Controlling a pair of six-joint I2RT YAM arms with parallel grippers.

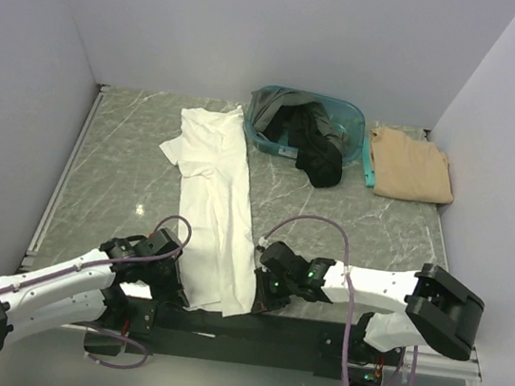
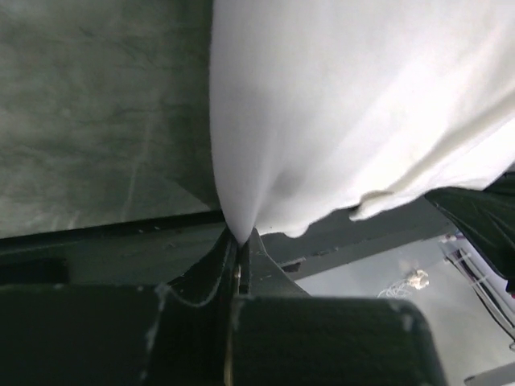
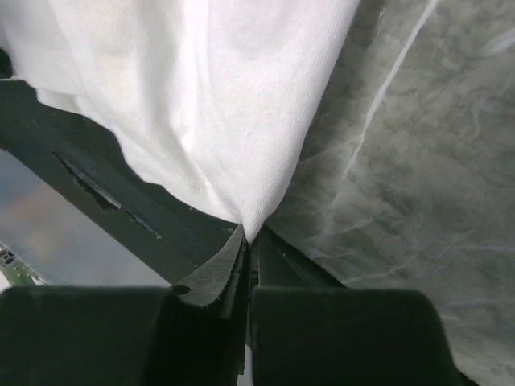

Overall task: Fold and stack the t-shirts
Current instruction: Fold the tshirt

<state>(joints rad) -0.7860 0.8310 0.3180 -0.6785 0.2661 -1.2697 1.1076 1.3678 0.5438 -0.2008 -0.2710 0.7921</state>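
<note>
Plain pale walls (image 1: pixel 262 21) box in a green marbled table (image 1: pixel 118 164), with both arms reaching in from the bottom edge of the overhead view. At lower left, the left claw (image 2: pixel 239 241) is pinched tight on the near left corner of the white shirt (image 1: pixel 218 197); its wrist camera shows cloth drawn to a point between the closed fingers. The shirt runs as a long strip from the bottom centre up toward the top centre, one sleeve poking out to the left, its near hem at the table's front edge. Just right of it, the right claw (image 3: pixel 248 240) is clamped the same way on the other hem corner. Holding both corners at once looks to me like readiness to carry the hem up toward the collar for a fold. At upper centre a teal basket (image 1: pixel 362 165) holds the dark shirts (image 1: pixel 308 138), apparently waiting their turn, with a black one spilling over the rim. At upper right a tan shirt (image 1: pixel 413 167) lies folded, likely the top of the stack. I count two claws, one white shirt, one tan shirt, one basket, and at least two dark shirts, though that heap is too tangled to be sure.
</note>
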